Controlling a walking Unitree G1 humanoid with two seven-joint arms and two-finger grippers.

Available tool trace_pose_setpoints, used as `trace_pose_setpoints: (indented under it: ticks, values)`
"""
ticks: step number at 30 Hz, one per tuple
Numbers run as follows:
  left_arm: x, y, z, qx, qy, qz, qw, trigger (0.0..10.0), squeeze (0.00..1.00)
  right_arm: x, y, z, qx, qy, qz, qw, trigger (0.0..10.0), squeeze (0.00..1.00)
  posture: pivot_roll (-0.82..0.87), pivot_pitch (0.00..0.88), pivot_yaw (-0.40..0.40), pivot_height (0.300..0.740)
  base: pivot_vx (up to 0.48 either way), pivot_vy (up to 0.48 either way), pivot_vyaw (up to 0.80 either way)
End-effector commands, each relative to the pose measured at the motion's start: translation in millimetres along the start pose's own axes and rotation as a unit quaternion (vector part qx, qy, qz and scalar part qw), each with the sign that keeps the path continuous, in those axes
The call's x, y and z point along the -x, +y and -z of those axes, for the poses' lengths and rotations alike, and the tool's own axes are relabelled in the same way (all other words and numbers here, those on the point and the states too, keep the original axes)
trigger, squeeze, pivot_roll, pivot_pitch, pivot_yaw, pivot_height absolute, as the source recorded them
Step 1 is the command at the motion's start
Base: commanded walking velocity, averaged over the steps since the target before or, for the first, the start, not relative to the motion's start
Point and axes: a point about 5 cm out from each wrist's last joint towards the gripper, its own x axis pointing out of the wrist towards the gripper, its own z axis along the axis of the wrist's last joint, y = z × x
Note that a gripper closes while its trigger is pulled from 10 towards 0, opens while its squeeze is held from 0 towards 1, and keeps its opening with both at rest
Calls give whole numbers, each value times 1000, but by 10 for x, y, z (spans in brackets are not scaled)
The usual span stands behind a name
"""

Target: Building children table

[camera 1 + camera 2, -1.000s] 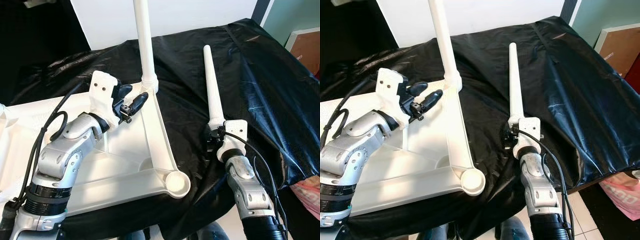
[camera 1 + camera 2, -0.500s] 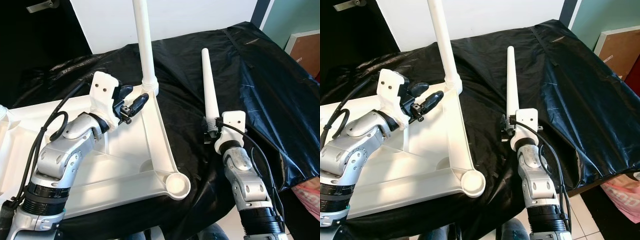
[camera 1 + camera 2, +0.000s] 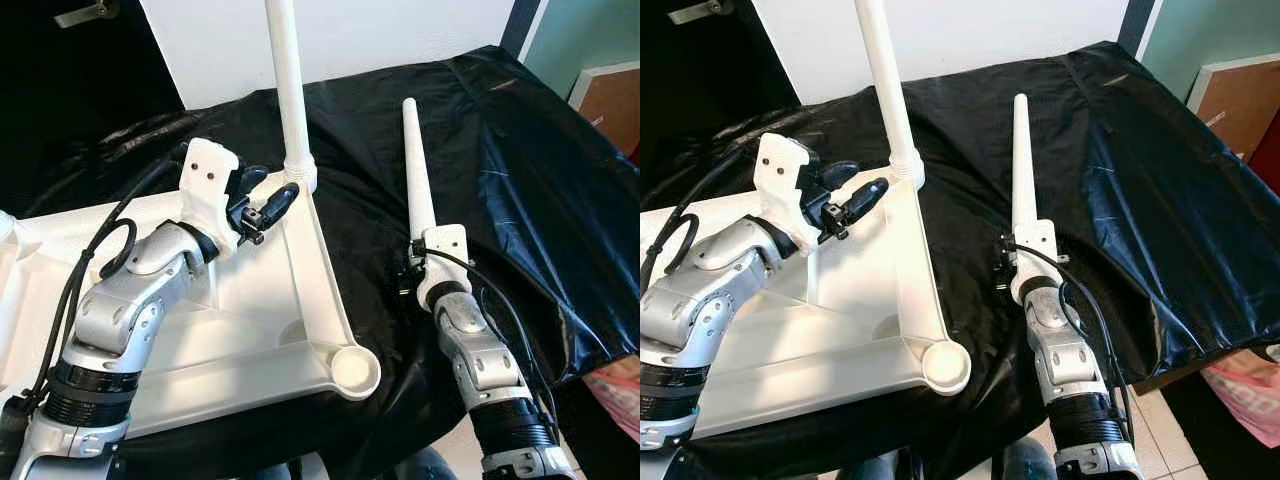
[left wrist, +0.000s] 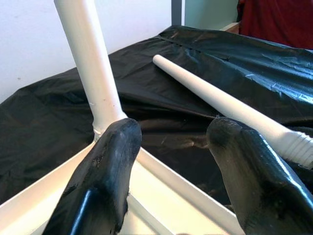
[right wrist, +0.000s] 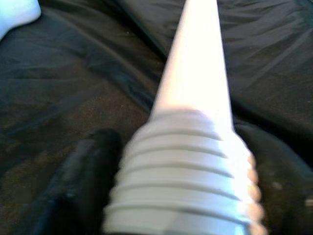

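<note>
Since a second ago my right arm has drawn the loose table leg in toward the tabletop; its thick end now sits nearer the open corner socket, and the leg leans slightly less to the left than before. My left arm has barely shifted.

On my left, the white tabletop lies upside down on the black sheet, its raised rim facing up. My left gripper hovers over the far part of the tabletop, its two black fingers spread apart and holding nothing. Behind the left finger, in the left wrist view, I see the base of the fitted leg, with the loose leg lying beyond it over the sheet.

The fitted leg stands upright in the far corner of the tabletop, running out of the top of the picture. At the near corner, the round socket is open and has no leg in it.

To the right of the tabletop, my right gripper is clamped on the loose leg at its threaded thick end, with a black finger showing on each side of the ridges. The leg points up and away from me over the black sheet, apart from the tabletop, its narrow tip toward the far white wall.
</note>
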Motion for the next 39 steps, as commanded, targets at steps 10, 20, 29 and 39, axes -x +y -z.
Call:
trace_pose_setpoints:
  ticks: [10,20,29,39]
  values:
    - [-11,-64,3,-9,0,80,997,10000,0,-31,40,74,-6,31,-4,1000,0,0,-29,85,49,740,0,0,0]
    - [-91,-12,-30,31,-18,81,996,10000,0,47,-8,-425,-1,-160,7,987,10000,0,-47,52,57,740,0,0,0]
    - [-266,77,-94,66,-31,86,994,10000,0,120,-8,-553,-9,-212,-2,977,10000,0,-59,49,59,740,0,0,0]
    - [-276,66,-82,65,-29,95,993,10000,0,159,-23,-238,-15,-128,4,992,10000,0,-72,60,64,740,0,0,0]
